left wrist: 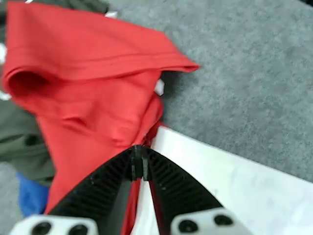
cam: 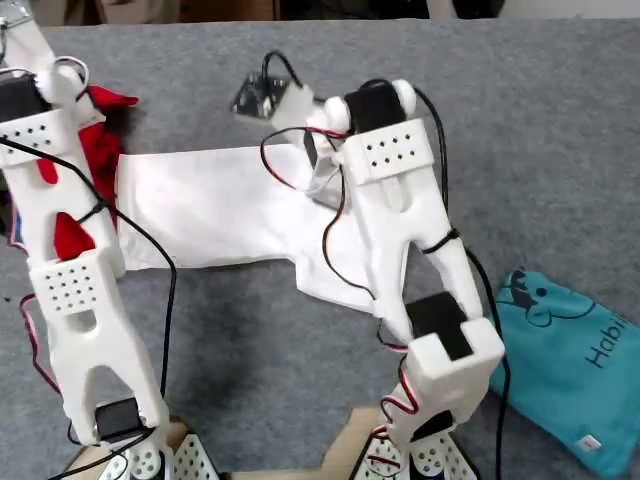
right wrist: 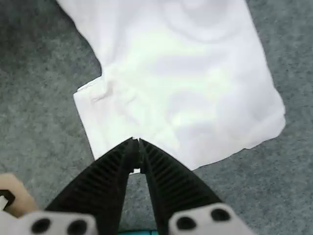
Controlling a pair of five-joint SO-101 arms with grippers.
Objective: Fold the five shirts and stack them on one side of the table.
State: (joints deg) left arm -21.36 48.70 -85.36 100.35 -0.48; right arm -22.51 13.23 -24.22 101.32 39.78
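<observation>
Closest up, the right gripper [right wrist: 136, 144] in its wrist cam: black ribbed jaws pressed together, tips meeting at the edge of the white shirt [right wrist: 186, 73], nr a sleeve corner. Can't tell if any cloth is caught btwn them. That shirt lies spread flat on the grey table cover [right wrist: 39, 58] w/ light creases.

On the other wrist cam the left gripper [left wrist: 138, 161] has its jaws squeezed tight too, tips right where the red shirt [left wrist: 88, 88] meets the white shirt's edge. Can't tell which fabric, if any, is nipped. This shirt is rumpled & lies against a dark olive cloth [left wrist: 22, 142], w/ a bit of blue cloth [left wrist: 30, 196] just beside that.

High view: white shirt sits mid-table, stretched btwn the two arms, long side across the table, one flap dropping toward the near edge under the right arm [cam: 400, 230]. At the table's left side the left arm [cam: 70, 270] stands over the red shirt, which is bunched at the white shirt's left end, touching it. At the near right lies a teal cloth [cam: 570, 360] w/ print, well apart from the white shirt & slightly tilted.
</observation>
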